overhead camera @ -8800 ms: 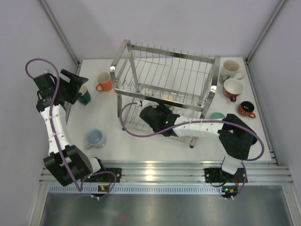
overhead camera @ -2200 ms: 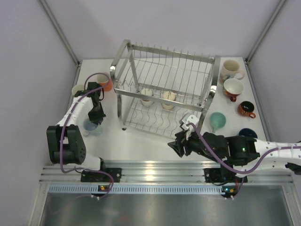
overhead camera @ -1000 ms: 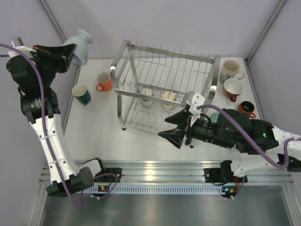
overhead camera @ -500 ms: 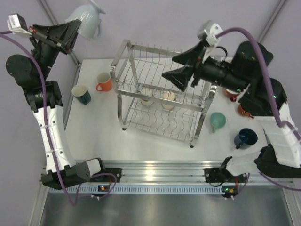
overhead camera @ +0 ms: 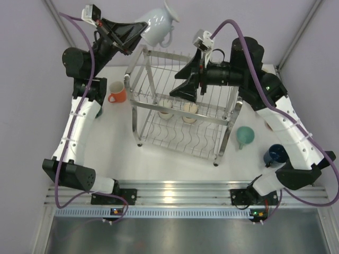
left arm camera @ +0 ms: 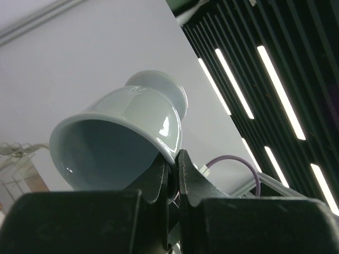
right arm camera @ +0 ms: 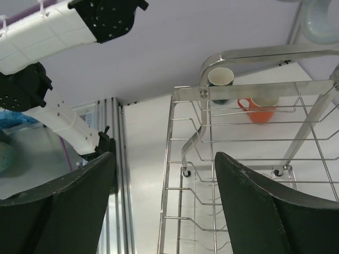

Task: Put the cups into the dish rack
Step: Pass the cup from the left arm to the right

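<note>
My left gripper is raised high and shut on the rim of a pale blue-grey cup, which hangs tilted above the back left corner of the dish rack. The left wrist view shows one finger inside the cup and one outside, with the gripper pinching its wall. Open and empty, my right gripper hovers over the rack's top tier. Its wrist view looks down through the rack, the gripper wide. Two cream cups sit in the lower tier.
An orange cup stands left of the rack, also visible as the orange cup beside a dark teal cup. A mint cup and a navy cup lie right of the rack. Enclosure walls and posts stand close behind.
My left arm has swung right, carrying the pale cup up from the table to above the rack's back left corner. My right gripper rose from the rack's front to over its top and opened wider.
</note>
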`<state>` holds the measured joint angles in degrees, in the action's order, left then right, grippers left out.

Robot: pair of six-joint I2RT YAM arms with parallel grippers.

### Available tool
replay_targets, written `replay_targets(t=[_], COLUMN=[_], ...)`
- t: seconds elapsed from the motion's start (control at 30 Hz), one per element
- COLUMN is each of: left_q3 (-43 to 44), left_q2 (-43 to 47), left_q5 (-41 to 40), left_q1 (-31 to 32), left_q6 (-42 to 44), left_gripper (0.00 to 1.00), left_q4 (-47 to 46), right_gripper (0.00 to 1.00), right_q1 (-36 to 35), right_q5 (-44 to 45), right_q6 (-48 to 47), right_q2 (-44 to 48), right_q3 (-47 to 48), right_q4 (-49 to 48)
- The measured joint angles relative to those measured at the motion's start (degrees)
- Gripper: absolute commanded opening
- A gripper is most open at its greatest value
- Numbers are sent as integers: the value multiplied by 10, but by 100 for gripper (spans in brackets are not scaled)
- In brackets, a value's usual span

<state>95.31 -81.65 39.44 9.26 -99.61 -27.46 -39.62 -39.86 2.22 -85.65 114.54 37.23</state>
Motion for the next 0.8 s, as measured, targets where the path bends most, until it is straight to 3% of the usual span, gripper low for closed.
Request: replay_targets(t=[0.3, 0.8], left_q3=[-82, -144], left_q2=[0, 5], left_q5=[-2, -12], left_q1=[73, 74], left_q6=[-77, -121], left_gripper=[0, 0], left_q4=[-141, -202], right_gripper=[69, 65], right_q1=[25, 37], right_q5=[7, 13], right_q6=[36, 49], right_q2=[28, 13], right_q3=[-31, -26], right_q4=[-117, -137])
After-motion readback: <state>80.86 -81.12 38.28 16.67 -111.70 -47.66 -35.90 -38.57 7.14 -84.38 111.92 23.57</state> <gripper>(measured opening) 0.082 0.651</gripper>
